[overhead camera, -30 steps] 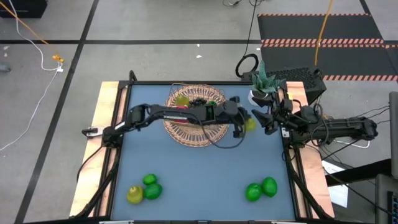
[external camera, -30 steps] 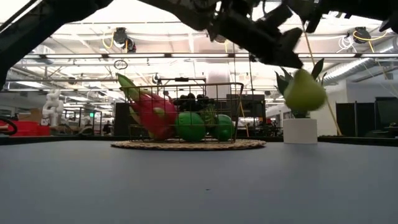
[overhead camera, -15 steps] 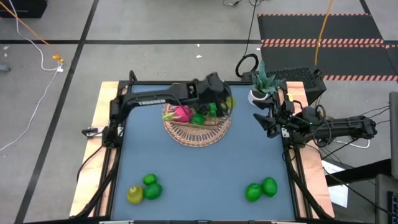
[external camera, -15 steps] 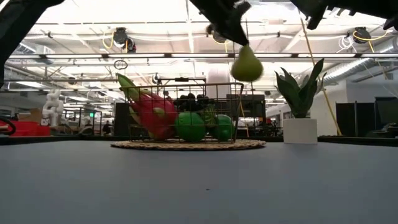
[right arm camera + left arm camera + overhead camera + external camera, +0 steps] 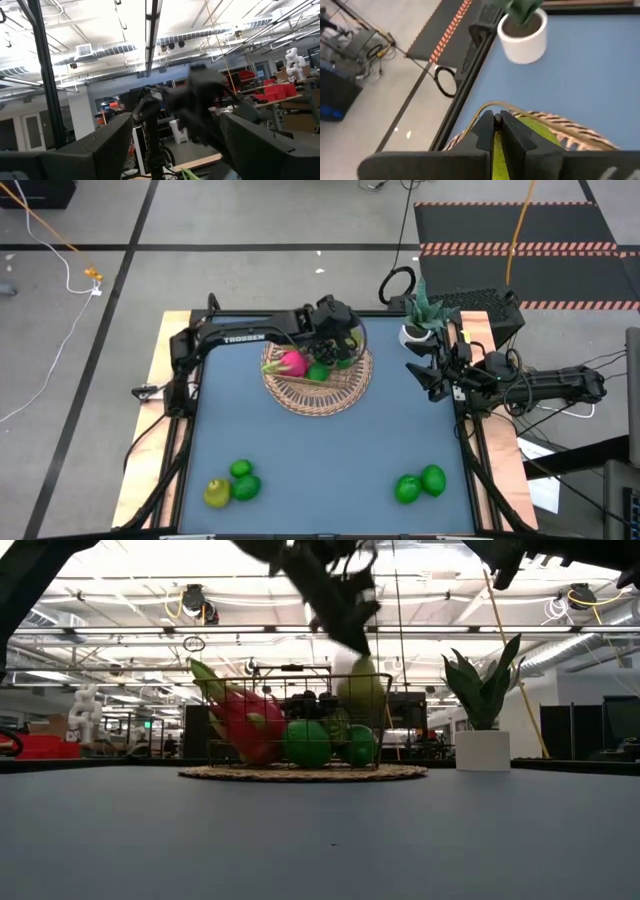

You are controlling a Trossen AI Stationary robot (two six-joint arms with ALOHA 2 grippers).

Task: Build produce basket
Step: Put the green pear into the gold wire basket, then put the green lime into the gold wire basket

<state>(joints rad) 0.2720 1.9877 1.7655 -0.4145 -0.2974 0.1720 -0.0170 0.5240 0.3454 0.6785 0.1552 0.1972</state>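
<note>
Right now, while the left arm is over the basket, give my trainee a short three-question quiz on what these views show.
1. True or false: the left hand holds a pear over the basket.
2. How many loose fruits lie on the table outside the basket? A) three B) five C) seven
3. Fill in: the right hand waits at the table's right edge, near the white ____.

Key:
1. True. In the left wrist view the fingers are closed on the yellow-green pear above the wicker rim.
2. B. Three lie front left, two front right.
3. Plant pot.
</note>
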